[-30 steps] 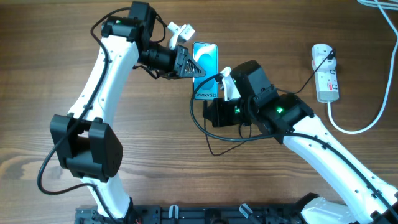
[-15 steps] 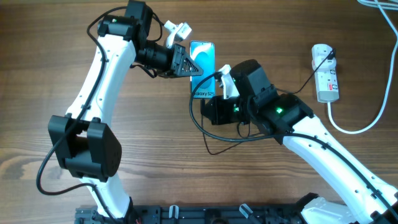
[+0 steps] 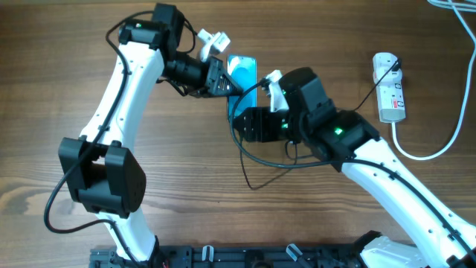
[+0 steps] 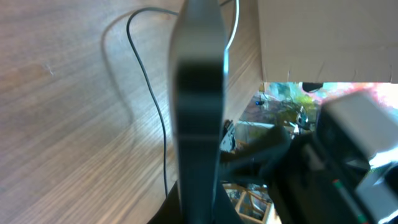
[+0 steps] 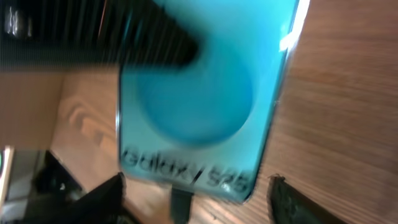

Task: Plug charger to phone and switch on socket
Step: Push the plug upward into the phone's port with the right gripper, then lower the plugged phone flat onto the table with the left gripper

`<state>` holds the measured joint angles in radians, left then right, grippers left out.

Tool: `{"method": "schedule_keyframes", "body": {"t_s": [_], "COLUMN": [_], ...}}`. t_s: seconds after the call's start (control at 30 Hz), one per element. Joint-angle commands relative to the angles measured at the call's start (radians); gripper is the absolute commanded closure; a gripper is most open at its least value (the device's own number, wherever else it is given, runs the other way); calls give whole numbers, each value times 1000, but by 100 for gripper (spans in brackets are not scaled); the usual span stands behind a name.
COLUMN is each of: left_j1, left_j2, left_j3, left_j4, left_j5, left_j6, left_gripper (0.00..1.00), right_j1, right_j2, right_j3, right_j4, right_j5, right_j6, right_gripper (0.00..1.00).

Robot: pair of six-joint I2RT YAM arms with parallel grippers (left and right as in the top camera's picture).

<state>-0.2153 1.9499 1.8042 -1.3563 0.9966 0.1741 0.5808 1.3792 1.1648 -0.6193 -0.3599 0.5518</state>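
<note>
Right gripper (image 5: 198, 186): jaws spread wide, gripping nothing. Its two black fingers (image 5: 93, 199) flank the printed end of the phone (image 5: 199, 93), a small flat rectangle with a bright cyan screen, thin white border and "Galaxy S25" text. A short dark stub meets that end at 6 o'clock, between the fingers and touching neither. Too blurred to tell if it's seated. Left gripper (image 3: 220, 74): clamped on the phone from its 9 o'clock side. The left wrist view shows the phone edge-on, rising from between the jaws. Overhead, the phone sits at 12 o'clock of the right gripper, near table centre, looking narrow, so tilted on its long axis. The charger (image 4: 155, 106), a thin black curling cable, loops over the wood at 6 o'clock of the right gripper. The socket (image 3: 391, 95), a white elongated plastic power strip with small red marks and a black plug at its 12 o'clock end, lies flat at 3 o'clock, well apart from both grippers. Its thick white cord (image 3: 425, 155) leaves the 6 o'clock end and curves toward the 3 o'clock edge of the brown wooden table (image 3: 186, 223).
</note>
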Motion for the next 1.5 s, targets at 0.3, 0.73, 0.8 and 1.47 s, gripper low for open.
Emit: {"method": "schedule_keyframes", "body": {"t_s": [0.3, 0.73, 0.8, 1.47], "left_j1": [-25, -49, -53, -119], "left_j2": [-19, 190, 220, 356], "left_j3": [-6, -7, -7, -7], "left_j4": [3, 116, 126, 195], "left_j5": [-103, -178, -180, -293], "left_j6": [-64, -116, -116, -138], "left_gripper": [96, 96, 96, 96], "right_j1": [-80, -84, -84, -84], "right_j2": [-100, -93, -89, -43], "right_j3": [36, 14, 13, 12], "right_j4": [-270, -337, -338, -357], "right_j5": [53, 53, 53, 45], "right_j6": [26, 24, 24, 25], "right_gripper": [0, 0, 0, 0]}}
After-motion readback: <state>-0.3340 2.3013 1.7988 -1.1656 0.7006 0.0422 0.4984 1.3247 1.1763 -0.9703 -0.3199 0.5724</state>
